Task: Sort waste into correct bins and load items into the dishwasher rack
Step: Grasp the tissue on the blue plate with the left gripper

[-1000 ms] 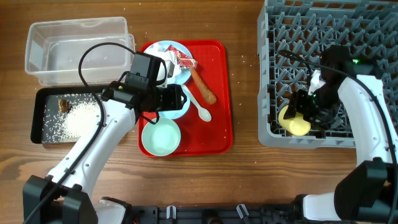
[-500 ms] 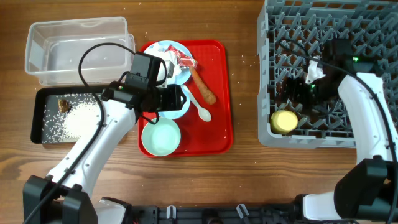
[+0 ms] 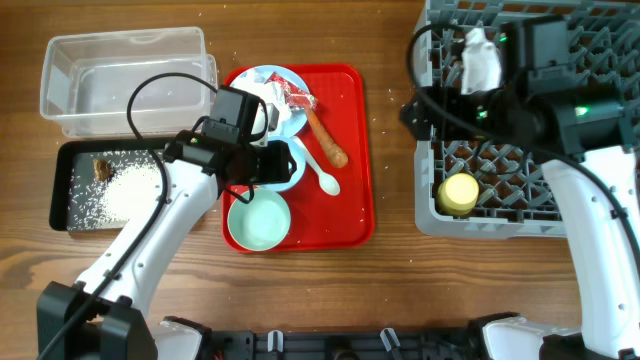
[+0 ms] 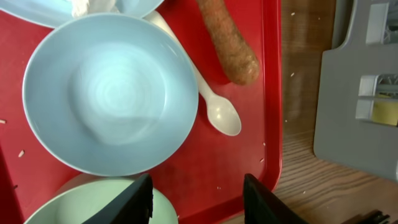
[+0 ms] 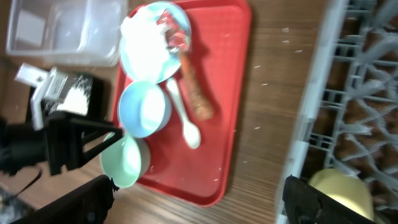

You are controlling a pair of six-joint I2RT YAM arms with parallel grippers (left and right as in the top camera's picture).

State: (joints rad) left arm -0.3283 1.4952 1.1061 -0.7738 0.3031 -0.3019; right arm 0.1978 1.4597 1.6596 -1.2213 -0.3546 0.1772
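Desk [image 3: 390,280], big to small:
- Dishwasher rack [image 3: 615,40] on the far right. Yellow cup [image 3: 460,193] sits in its near-left corner.
- Red tray [image 3: 350,200] at centre, holding the dishes.
- Clear tub [image 3: 120,75] at far left.
- Black tray [image 3: 60,190] just near of the tub, with rice [image 3: 125,195] and a brown lump [image 3: 102,167] in it.
- Light blue plate [image 3: 262,80] at the tray's far end, with tissue [image 3: 270,100] and red wrapper [image 3: 298,98] on it.
- Pale green bowl [image 3: 258,222] at the tray's near-left.
- Light blue bowl [image 4: 112,93] between plate and green bowl.
- Sausage stick [image 3: 325,138] and white spoon [image 3: 320,172] lie right of the bowls.
- Left hand [image 4: 198,199]: fingers about half open, empty, over the blue bowl.
- Right hand [image 5: 199,205]: fingers wide apart, empty, raised above the rack's left side.
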